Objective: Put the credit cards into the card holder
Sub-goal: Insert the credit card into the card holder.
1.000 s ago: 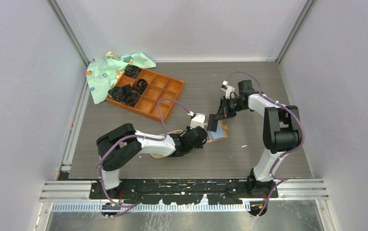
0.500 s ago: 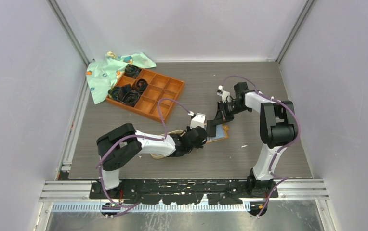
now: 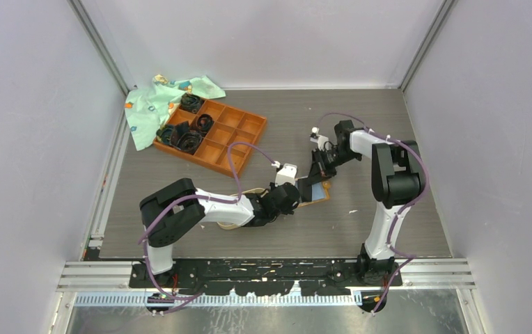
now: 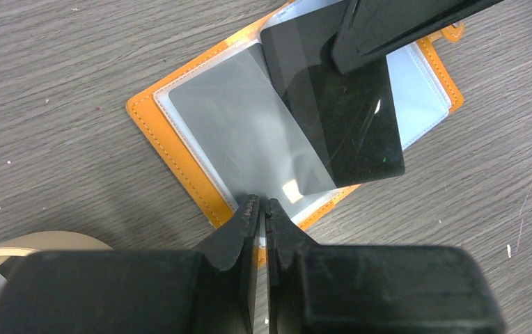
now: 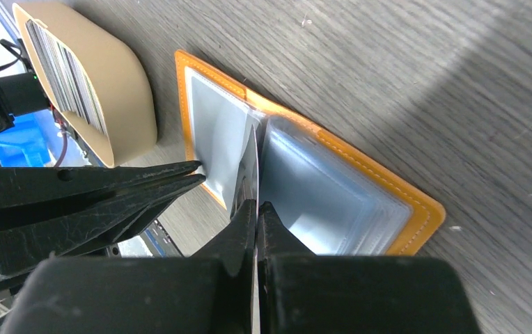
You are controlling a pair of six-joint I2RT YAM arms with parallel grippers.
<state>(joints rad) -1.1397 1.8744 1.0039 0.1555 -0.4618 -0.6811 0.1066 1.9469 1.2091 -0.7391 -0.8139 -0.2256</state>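
The left gripper (image 4: 263,203) is pinched shut on the near edge of the card holder (image 4: 173,149), which lies open on the table. Since a second ago the black card (image 4: 333,118), clamped in the right gripper (image 5: 255,205), has tipped steeper over the pockets (right elbow drawn leftward). Whether the card's edge has entered a pocket is unclear.

No text, label, brand, number or sign can be read in any view.
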